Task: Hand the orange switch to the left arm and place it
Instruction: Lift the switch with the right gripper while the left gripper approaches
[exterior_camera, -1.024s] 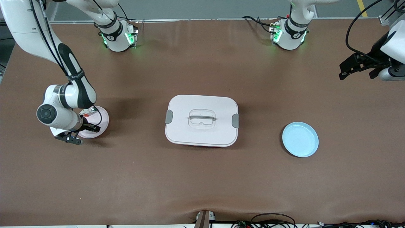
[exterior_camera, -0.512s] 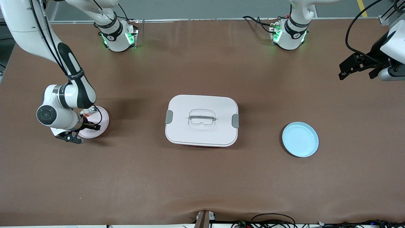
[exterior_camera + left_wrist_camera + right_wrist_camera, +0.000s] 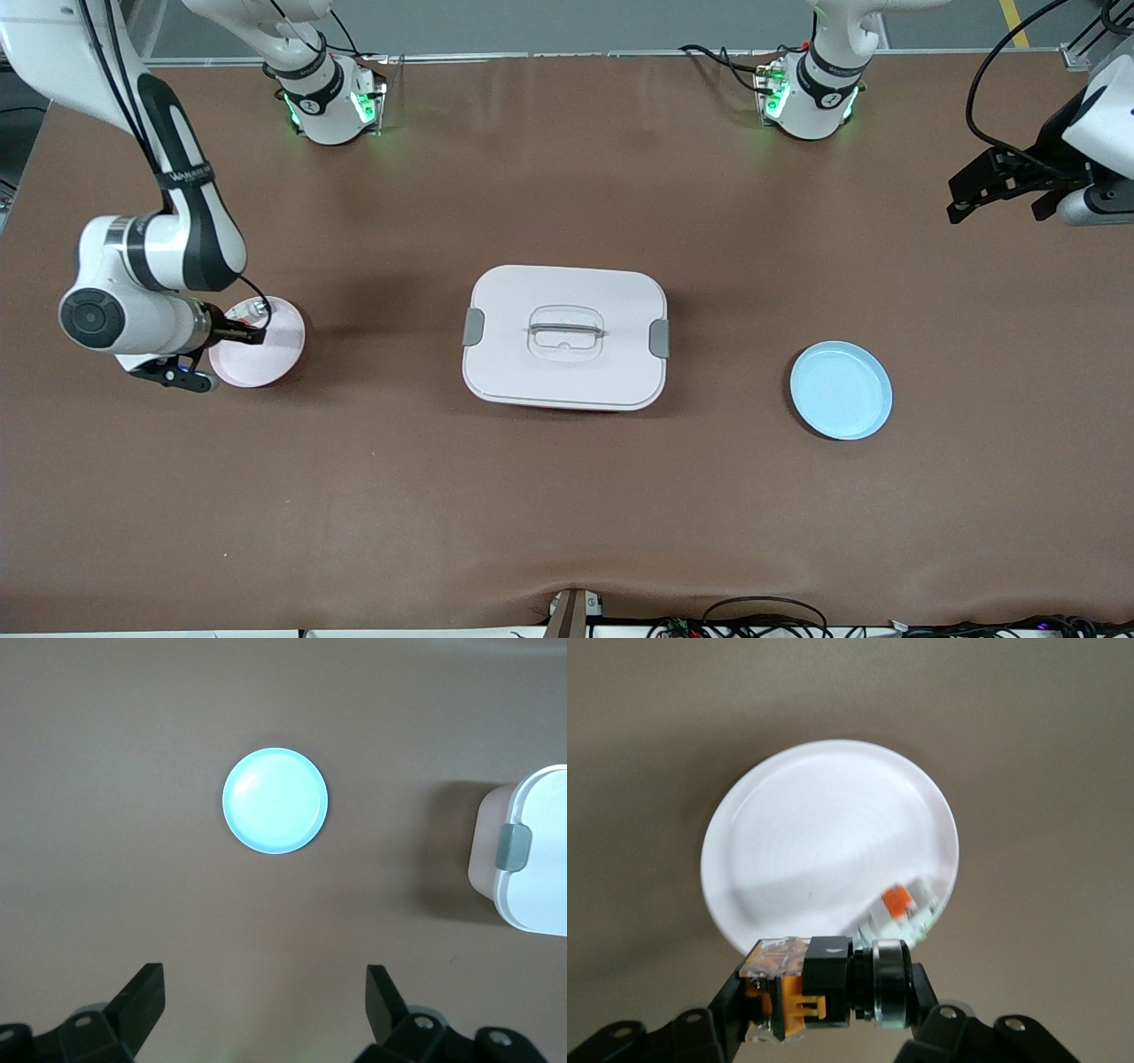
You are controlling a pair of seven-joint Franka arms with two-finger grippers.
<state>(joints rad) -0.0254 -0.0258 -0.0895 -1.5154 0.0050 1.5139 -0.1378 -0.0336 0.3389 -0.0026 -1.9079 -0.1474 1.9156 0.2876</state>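
My right gripper (image 3: 237, 333) is shut on the orange switch (image 3: 819, 985), a black block with an orange part, and holds it just above the edge of the pink plate (image 3: 264, 359). The wrist view shows its fingers (image 3: 731, 1001) clamped on both ends of the switch over the plate (image 3: 824, 833). The white lidded box (image 3: 564, 337) stands mid-table, and its end shows in the left wrist view (image 3: 532, 859). My left gripper (image 3: 973, 191) is open and empty, raised over the left arm's end of the table; it also shows in its own wrist view (image 3: 266, 1010).
A small silver-green piece with an orange bit (image 3: 902, 908) lies on the pink plate near its rim. A light blue plate (image 3: 841, 390) sits between the box and the left arm's end of the table; it also shows in the left wrist view (image 3: 275, 800).
My right gripper has risen from the pink plate with the switch in it and shifted toward the right arm's end of the table. The left arm has barely moved.
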